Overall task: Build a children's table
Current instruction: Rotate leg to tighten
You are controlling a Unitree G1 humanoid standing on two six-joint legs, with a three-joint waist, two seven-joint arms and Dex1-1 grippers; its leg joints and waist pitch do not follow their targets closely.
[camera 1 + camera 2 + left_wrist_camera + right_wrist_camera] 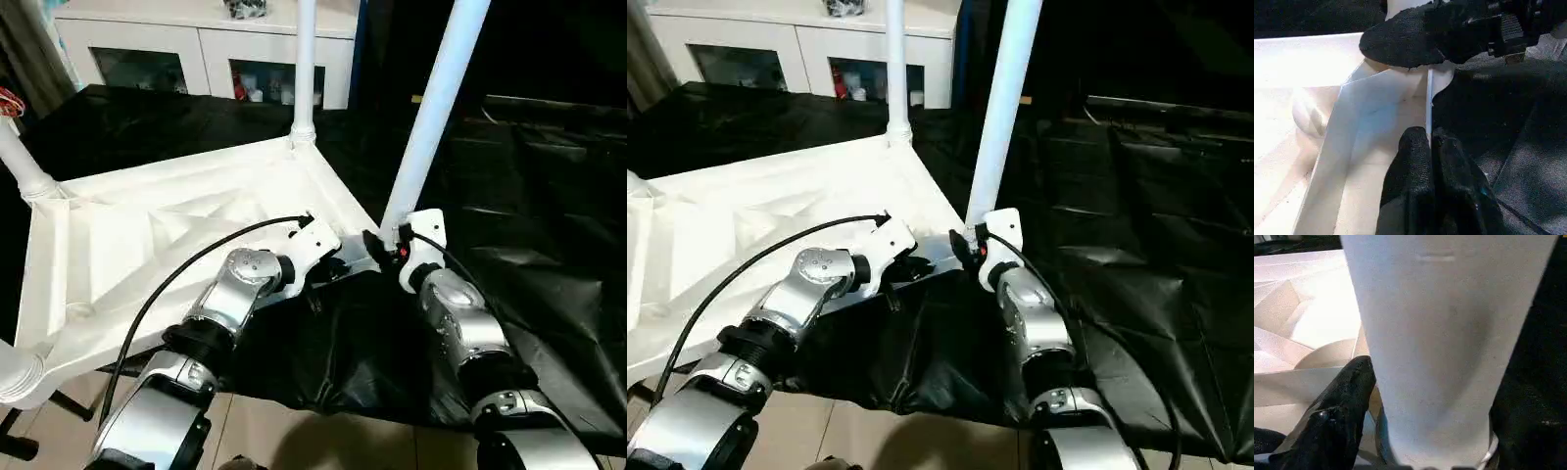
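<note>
No readable brand, label or writing on anything here, so on to the looks.

The table point(147, 245) is all white plastic and lies upside down on the desk point(549, 255), which is covered in a crinkly black sheet. Its underside faces up, with raised ribs running diagonally across the panel and a thin rim wall round the edge. The corners have rounded sockets. Part of the top hangs off the desk's near edge on the left side.

Legs are long, round, tapered white tubes. One leg point(304, 59) stands upright in the far corner socket. Another leg point(436, 108) stands at the near right corner, leaning a bit to the right. Two more leg ends poke in at the left, one at the far left corner point(22, 162) and one at the bottom left corner point(15, 377).

Left gripper point(1429, 147) is clenched on the thin rim wall close to that near right corner, black fingers pinched tight with the edge between them. Right gripper point(384, 247) sits at the base of the leaning leg with a finger point(1337, 406) touching the tube's side, its other finger hidden behind the leg; I can't tell if it's actually grasping or loose.

A white cabinet point(206, 49) with glass doors stands behind the desk.
</note>
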